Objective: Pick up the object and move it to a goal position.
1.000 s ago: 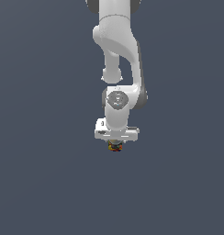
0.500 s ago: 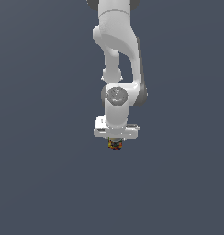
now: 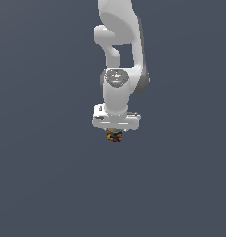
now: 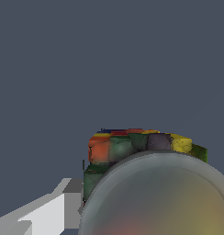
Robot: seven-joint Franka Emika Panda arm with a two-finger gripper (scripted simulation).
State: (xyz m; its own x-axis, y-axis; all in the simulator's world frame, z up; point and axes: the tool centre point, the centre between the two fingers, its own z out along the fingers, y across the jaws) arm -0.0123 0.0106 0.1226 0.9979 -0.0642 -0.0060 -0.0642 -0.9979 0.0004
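Nothing else around that we can see, just flat grey-blue backdrop in both views. We've got the speckled jar (image 3: 115, 136) tucked right under the white pincer (image 3: 115, 131), which is clamped on it, only its red, yellow and dark lower part poking out below. In the wrist view its grey-tan lid (image 4: 159, 197) fills the foreground, one pale finger (image 4: 45, 213) beside it. Compared with a second ago, arm and jar sit a little higher.
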